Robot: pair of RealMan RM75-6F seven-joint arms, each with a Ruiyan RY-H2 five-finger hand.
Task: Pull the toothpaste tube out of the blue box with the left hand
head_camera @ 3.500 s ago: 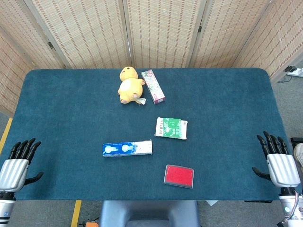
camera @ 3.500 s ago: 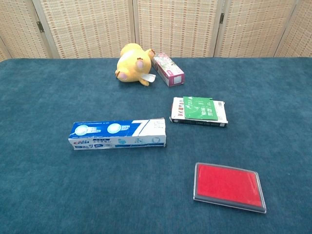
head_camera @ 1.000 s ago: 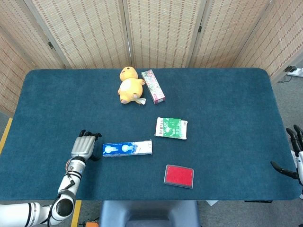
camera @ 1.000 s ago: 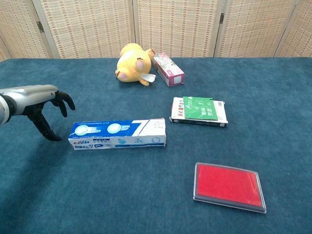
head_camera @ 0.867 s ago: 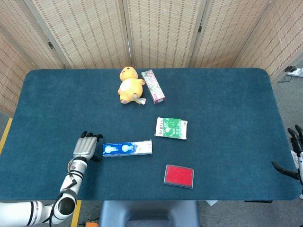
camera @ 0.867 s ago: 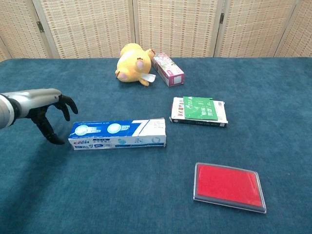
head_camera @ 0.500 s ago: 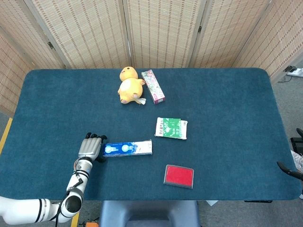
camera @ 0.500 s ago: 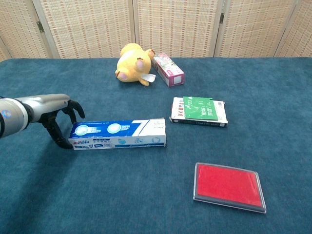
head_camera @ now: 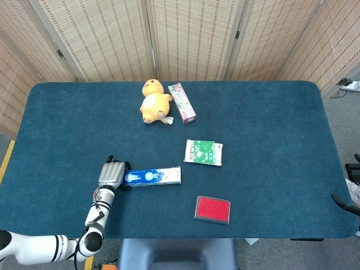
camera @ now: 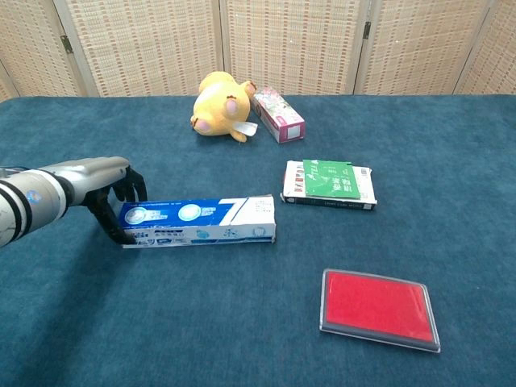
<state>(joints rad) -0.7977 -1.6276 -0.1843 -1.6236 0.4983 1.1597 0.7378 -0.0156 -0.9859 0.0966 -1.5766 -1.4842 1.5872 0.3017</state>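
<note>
The blue toothpaste box (head_camera: 152, 176) (camera: 197, 222) lies flat on the table, long side left to right. No tube shows; it is hidden inside the box. My left hand (head_camera: 112, 172) (camera: 101, 184) is at the box's left end, its fingers (camera: 135, 187) spread past the far edge and the thumb (camera: 113, 228) against the near left corner. The fingers stay apart and the box rests on the cloth. Of my right hand (head_camera: 344, 203), only dark fingertips show at the head view's right edge, off the table, holding nothing.
On the blue cloth table (head_camera: 270, 124) a green-and-white packet (head_camera: 203, 152) (camera: 329, 184) lies right of the box, and a red flat case (head_camera: 212, 209) (camera: 377, 309) near the front. A yellow plush toy (head_camera: 153, 101) (camera: 219, 106) and a pink box (head_camera: 181, 102) (camera: 276, 114) sit at the back.
My left hand moved right from the table's left part until its fingers straddle the box's left end; the box stayed where it was. My right hand drew back past the right edge.
</note>
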